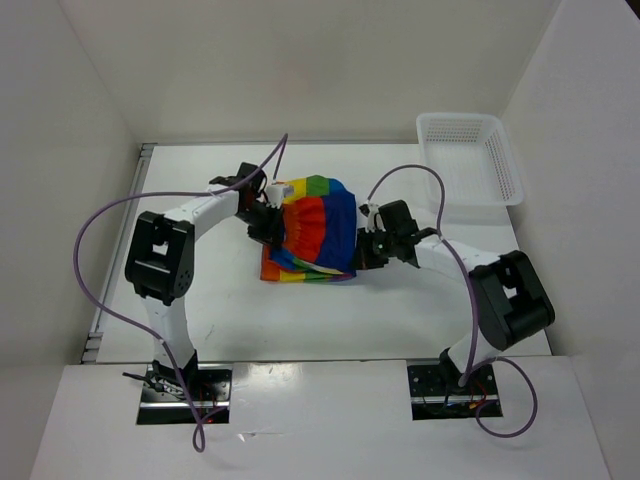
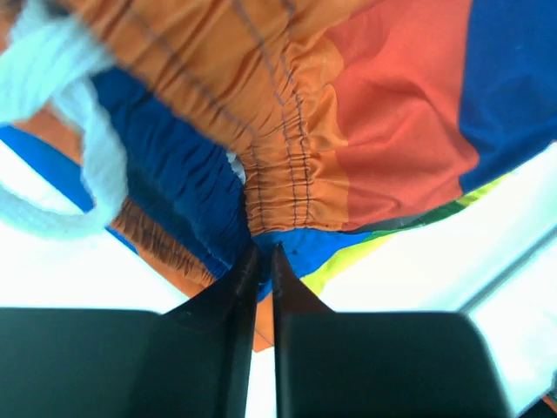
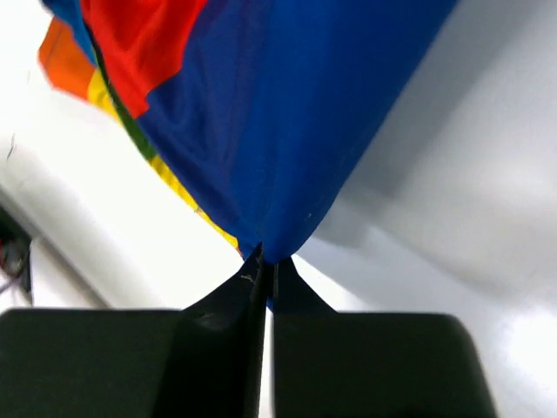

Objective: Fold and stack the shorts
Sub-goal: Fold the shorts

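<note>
Closest to the lens, the left gripper (image 2: 261, 251): black fingers clenched together, biting the gathered orange-and-blue waistband of the shorts (image 2: 365, 131). A white cord (image 2: 52, 61) loops away at 10 o'clock, blurred. On the other wrist it's the same picture. The right gripper (image 3: 264, 254) is pinched tight on a point of blue cloth, and the fabric fans up toward 12 o'clock with red, orange and yellow showing at 10.

Now from above. The table (image 1: 220, 300) is plain white and smooth. White walls (image 1: 300, 60) close it in at 9, 12 and 3 o'clock.

The count:
- One pair of shorts, bunched at the centre of the table. The left gripper is at its 9 o'clock edge and the right at about 4 o'clock, so both are grasping cloth.
- One white mesh basket (image 1: 507, 165), at 2 o'clock from the shorts and well apart from them, in the far right corner.
- Two arms, each on its own base. The bases (image 1: 185, 385) sit at 6 o'clock on the near edge.
- Two purple cables (image 1: 95, 250), one looping along each arm.
</note>
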Robot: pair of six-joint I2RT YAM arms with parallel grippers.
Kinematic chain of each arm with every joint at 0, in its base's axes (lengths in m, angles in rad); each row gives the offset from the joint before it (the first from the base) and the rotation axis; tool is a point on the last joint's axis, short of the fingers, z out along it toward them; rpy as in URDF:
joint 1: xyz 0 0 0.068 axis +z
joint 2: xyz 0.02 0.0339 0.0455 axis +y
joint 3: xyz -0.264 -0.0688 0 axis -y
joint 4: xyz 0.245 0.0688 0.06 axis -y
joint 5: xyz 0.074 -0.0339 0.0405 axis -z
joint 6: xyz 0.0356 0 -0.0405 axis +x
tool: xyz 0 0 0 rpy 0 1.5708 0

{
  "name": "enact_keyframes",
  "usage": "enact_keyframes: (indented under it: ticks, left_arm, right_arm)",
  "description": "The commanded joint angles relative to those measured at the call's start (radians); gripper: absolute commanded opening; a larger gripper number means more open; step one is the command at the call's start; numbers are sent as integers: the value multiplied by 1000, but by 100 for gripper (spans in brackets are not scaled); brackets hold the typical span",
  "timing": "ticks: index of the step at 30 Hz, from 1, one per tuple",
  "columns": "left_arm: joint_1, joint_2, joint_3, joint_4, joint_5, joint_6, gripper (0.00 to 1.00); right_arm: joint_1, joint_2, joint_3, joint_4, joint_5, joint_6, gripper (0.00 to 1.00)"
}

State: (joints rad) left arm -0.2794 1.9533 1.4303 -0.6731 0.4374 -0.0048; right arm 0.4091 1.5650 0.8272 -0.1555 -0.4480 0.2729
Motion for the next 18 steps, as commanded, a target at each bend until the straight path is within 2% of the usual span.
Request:
enact_keyframes:
  ticks: [1,2,3,4,6,7,8,10,12,16,18]
  left_arm:
    - [8,-65,-33,-39,53,5,16]
    - [8,-65,-33,-48,66,5,21]
    - [-1,-76,-33,-58,75,5,28]
    - [-1,-76,-24,-59,84,5,40]
    - [-1,-96,-4,-91,98,5,52]
    - [-1,-96,28,-118,98,5,57]
    - [-1,-106,48,-131,110,5,66]
    - [-1,-117,96,-140,110,5,74]
    - [9,-117,178,-140,100,5,82]
    - [9,-74,290,-85,44,5,96]
    - [9,-25,321,-65,35,5,99]
  right_arm:
    - [-10,-55,-37,-76,-55,-57,7]
    - [-10,-56,-37,-76,-55,-57,19]
    - [-10,-56,-27,-76,-44,-72,38]
    - [-10,-56,-14,-85,-35,-104,43]
    - [-10,-46,36,-117,-23,-152,58]
    - [-44,-46,53,-128,-23,-191,61]
    - [-70,-46,71,-128,-23,-192,63]
    - [-155,-20,130,-141,-53,-205,69]
    - [-190,6,191,-141,-67,-216,77]
    - [-190,84,277,-109,-138,-203,78]
    - [-190,124,323,-96,-159,-169,78]
